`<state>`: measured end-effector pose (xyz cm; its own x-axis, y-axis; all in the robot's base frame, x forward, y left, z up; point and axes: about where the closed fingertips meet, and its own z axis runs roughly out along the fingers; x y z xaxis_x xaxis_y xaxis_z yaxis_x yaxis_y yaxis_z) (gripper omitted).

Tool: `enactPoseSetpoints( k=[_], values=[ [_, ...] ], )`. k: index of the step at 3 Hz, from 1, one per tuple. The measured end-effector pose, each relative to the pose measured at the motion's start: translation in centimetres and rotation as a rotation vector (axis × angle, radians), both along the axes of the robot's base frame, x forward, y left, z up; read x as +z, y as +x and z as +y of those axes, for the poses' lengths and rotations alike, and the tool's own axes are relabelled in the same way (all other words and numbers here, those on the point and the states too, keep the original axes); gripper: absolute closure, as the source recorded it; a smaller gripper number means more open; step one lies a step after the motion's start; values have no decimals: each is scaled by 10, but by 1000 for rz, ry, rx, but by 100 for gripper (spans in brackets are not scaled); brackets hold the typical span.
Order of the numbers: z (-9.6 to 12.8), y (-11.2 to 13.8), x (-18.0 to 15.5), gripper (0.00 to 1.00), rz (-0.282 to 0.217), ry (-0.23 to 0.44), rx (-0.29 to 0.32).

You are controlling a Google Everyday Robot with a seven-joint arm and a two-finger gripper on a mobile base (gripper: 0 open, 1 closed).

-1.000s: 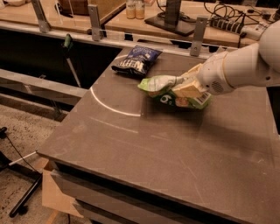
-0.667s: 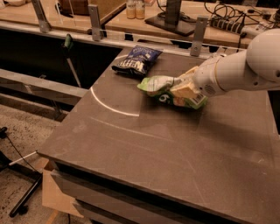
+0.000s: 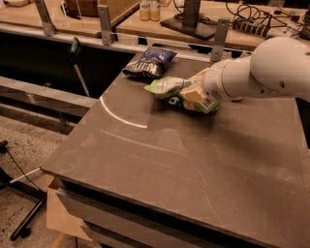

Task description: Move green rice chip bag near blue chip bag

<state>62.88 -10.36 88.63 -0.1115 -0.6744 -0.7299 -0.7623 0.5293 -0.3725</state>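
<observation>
The green rice chip bag [image 3: 170, 88] is lime-green and crumpled, and sits at the back middle of the dark table [image 3: 160, 164]. My gripper [image 3: 193, 95] comes in from the right at the end of the white arm [image 3: 261, 70]. It is opening at the bag's right part, and its cream fingers [image 3: 190, 97] show against the bag. The blue chip bag [image 3: 148, 63] lies flat just behind and to the left of the green bag, near the table's back edge. A small gap separates the two bags.
A white arc mark [image 3: 118, 117] crosses the table's left side. Behind the table run a rail with metal posts [image 3: 219, 34], a monitor stand base [image 3: 190, 23], bottles [image 3: 148, 9] and cables [image 3: 252, 25]. A green-handled tool [image 3: 75, 47] leans at the left.
My gripper has carried the green bag a little to the left and back, closer to the blue bag. The blue bag has moved slightly back.
</observation>
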Motion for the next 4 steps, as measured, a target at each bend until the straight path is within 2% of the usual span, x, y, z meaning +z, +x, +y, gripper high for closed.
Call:
enactPoseSetpoints(
  k=[1, 2, 3, 4],
  values=[
    [5, 1, 1, 13, -9, 3, -7],
    [-2, -12, 4, 0, -5, 5, -36],
    [-42, -52, 18, 0, 5, 0, -122],
    [-97, -98, 42, 0, -4, -53, -261]
  ],
)
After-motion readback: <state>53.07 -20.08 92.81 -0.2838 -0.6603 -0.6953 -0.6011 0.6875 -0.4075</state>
